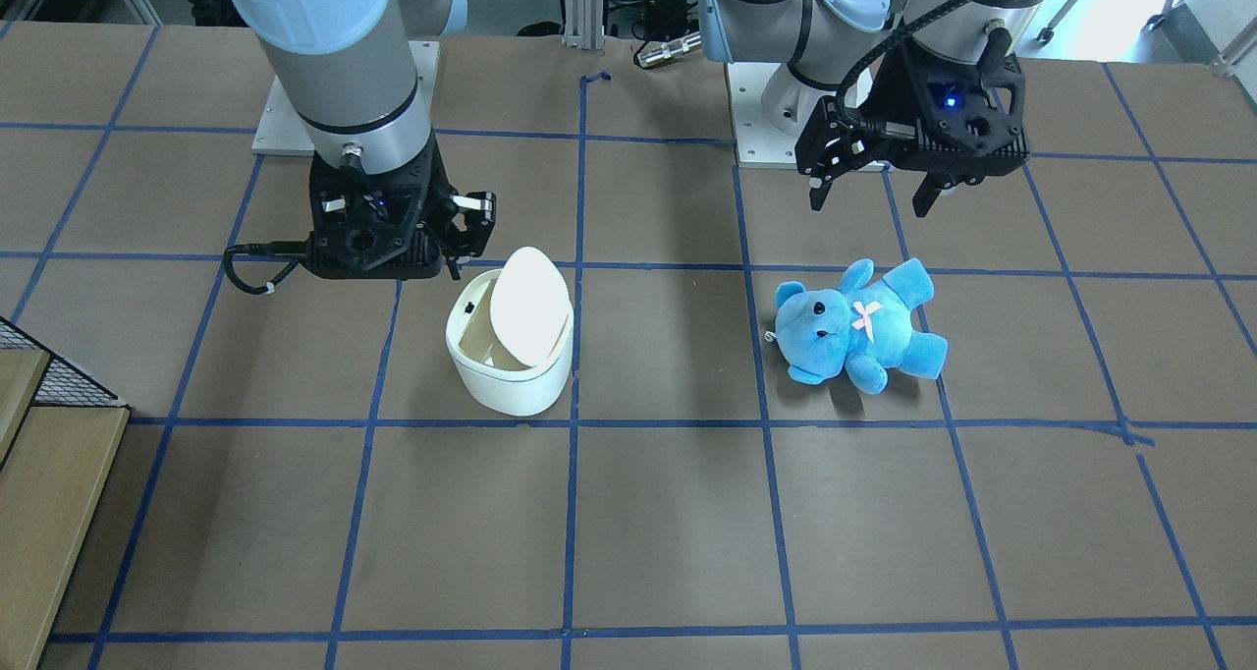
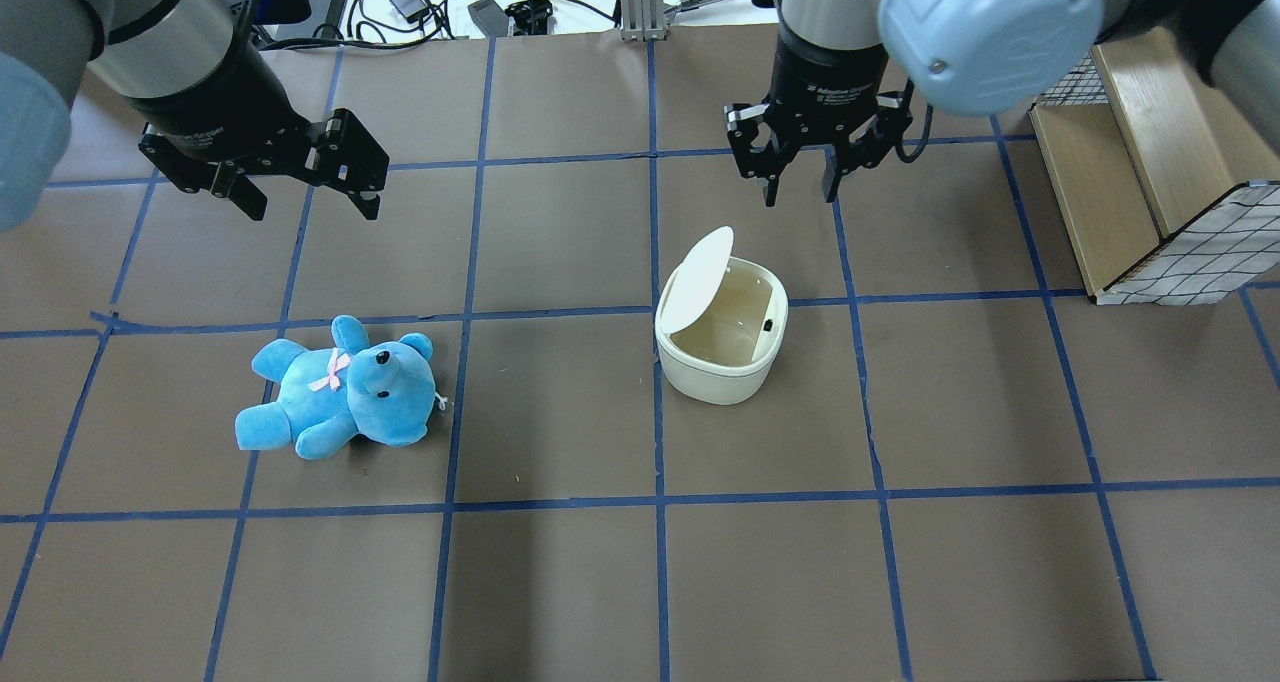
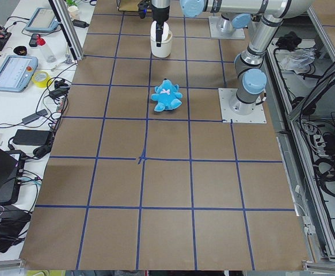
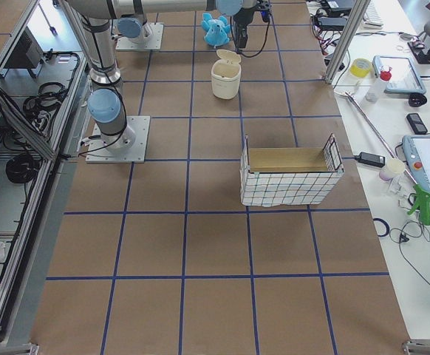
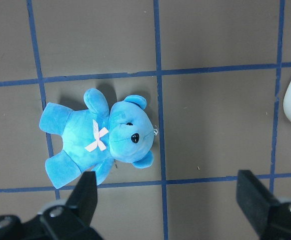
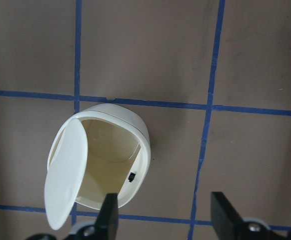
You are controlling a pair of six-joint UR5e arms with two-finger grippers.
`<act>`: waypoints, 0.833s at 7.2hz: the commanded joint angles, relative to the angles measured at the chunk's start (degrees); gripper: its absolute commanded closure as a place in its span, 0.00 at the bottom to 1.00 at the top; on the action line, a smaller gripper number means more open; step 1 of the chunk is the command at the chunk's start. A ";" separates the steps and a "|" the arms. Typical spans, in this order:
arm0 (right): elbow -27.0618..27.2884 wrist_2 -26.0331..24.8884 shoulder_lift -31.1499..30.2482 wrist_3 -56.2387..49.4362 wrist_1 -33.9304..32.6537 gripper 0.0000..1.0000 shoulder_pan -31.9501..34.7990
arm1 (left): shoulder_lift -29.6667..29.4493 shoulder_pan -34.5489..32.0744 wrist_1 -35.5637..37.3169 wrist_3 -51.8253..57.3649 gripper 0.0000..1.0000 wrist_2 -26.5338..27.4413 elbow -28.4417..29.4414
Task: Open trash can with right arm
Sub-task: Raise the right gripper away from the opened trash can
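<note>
**As the lid already stands up, the right gripper hangs clear of the can**

Since the can [image 2: 722, 372] sits on the desk [image 2: 560, 562] just beside and below the right gripper [image 2: 800, 197], untouched, that arm is the near one. Its fingers are spread and empty. The lid [image 2: 697, 280] tilts up on the bear [image 2: 340, 387] side, leaving the interior exposed. The left gripper [image 2: 312, 207], also spread, hangs well apart, near the bear. Judgement: opening looks done; only a retreat is left.

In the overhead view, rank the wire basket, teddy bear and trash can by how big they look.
Largest: wire basket, though cropped at the frame edge.
Then teddy bear and trash can: about alike, the bear spreading slightly wider.
</note>
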 commanded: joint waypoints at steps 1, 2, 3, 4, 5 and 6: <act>-0.14 0.24 -1.32 -10.65 0.70 0.00 -5.61 | 0.00 0.00 0.00 0.00 0.00 0.04 0.03; -0.23 0.24 -1.50 -12.69 0.70 0.00 -6.76 | 0.00 0.00 0.00 0.00 0.00 0.04 0.03; -0.75 0.24 -1.85 -12.97 0.62 0.00 -7.03 | 0.00 0.00 0.00 0.00 0.00 0.04 -0.05; -0.76 0.07 -2.81 -12.54 1.23 0.00 -7.21 | 0.00 0.00 0.00 0.00 0.00 0.04 0.03; -0.84 -0.02 -3.95 -12.19 4.97 0.00 -7.82 | 0.00 0.00 0.00 0.00 0.00 0.04 -0.05; -0.67 -0.46 -5.27 -12.10 8.66 0.03 -8.35 | 0.00 0.00 0.00 0.00 0.00 0.04 0.03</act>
